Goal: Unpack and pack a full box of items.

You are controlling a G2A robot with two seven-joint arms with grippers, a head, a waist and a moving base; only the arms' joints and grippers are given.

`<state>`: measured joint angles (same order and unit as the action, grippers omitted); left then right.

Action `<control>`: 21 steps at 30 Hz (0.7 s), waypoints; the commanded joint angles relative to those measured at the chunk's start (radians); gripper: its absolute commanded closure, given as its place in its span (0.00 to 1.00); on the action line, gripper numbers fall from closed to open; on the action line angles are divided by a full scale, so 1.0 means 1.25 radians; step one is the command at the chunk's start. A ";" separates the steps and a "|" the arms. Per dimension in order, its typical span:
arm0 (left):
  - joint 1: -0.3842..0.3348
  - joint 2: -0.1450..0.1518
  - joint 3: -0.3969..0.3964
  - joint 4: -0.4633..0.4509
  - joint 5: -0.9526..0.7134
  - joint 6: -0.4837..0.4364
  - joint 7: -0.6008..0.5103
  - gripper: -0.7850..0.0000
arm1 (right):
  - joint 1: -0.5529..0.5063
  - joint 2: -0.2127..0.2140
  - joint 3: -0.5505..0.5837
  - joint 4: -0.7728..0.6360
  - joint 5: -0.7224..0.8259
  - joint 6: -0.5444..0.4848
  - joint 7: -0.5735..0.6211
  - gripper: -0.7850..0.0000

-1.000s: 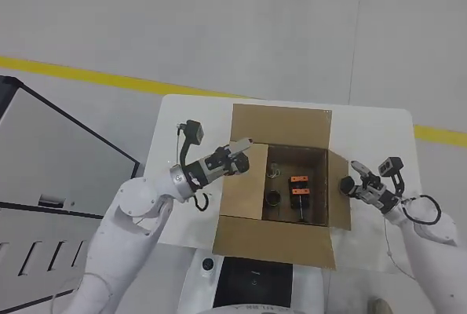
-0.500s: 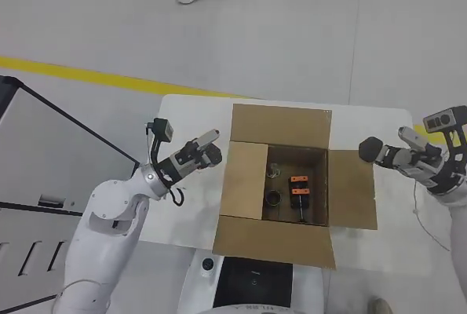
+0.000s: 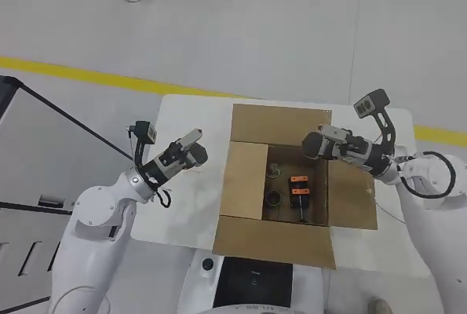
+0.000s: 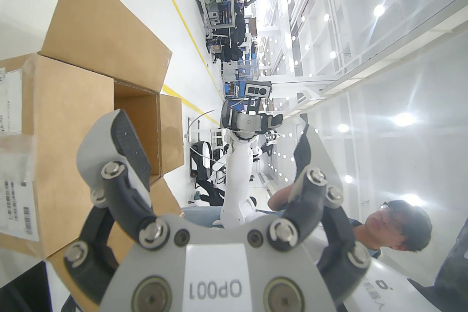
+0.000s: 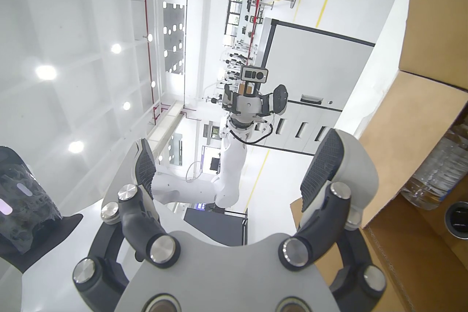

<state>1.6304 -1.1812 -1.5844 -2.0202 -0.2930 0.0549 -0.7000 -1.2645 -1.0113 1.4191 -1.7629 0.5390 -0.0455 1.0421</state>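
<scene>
The cardboard box's flaps are folded outward for access, with the right gripper held above it and the left gripper held beside it, both spread wide and empty.

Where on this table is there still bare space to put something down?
Widest: the table left of the cardboard box, between its left flap and the table edge. A narrower strip borders the right flap. Crowded: the box floor, where a bottle, a dark ring and an orange-black tool lie close.
</scene>
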 commanded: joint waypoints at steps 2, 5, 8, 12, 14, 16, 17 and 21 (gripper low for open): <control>0.000 0.000 0.000 0.000 0.000 0.000 0.000 0.00 | 0.000 0.000 0.000 0.000 0.000 0.000 0.000 0.00; -0.008 -0.001 0.015 0.001 -0.015 0.016 -0.006 0.00 | -0.007 0.001 -0.019 0.005 -0.027 0.019 0.010 0.00; -0.059 0.000 0.046 0.010 0.000 0.039 -0.018 0.00 | -0.001 -0.003 -0.083 0.048 -0.074 0.039 0.032 0.00; -0.092 0.001 0.034 0.025 -0.013 0.051 0.006 0.00 | 0.016 -0.014 -0.165 0.129 -0.128 0.025 0.013 0.00; -0.081 0.002 0.019 0.026 -0.015 0.049 0.015 0.00 | 0.025 -0.018 -0.198 0.169 -0.152 0.006 0.017 0.00; -0.060 0.004 0.005 0.027 -0.013 0.044 0.023 0.00 | 0.036 -0.022 -0.231 0.195 -0.199 -0.006 0.012 0.00; -0.050 0.005 -0.005 0.024 -0.018 0.043 0.026 0.00 | 0.040 -0.026 -0.250 0.201 -0.216 -0.010 0.002 0.00; -0.021 0.007 -0.038 0.007 -0.029 0.039 0.046 0.00 | 0.061 -0.039 -0.304 0.217 -0.226 -0.017 -0.014 0.00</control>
<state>1.5952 -1.1730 -1.6192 -2.0056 -0.3245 0.1042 -0.6515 -1.1975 -1.0556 1.0569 -1.4952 0.2598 -0.0653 1.0285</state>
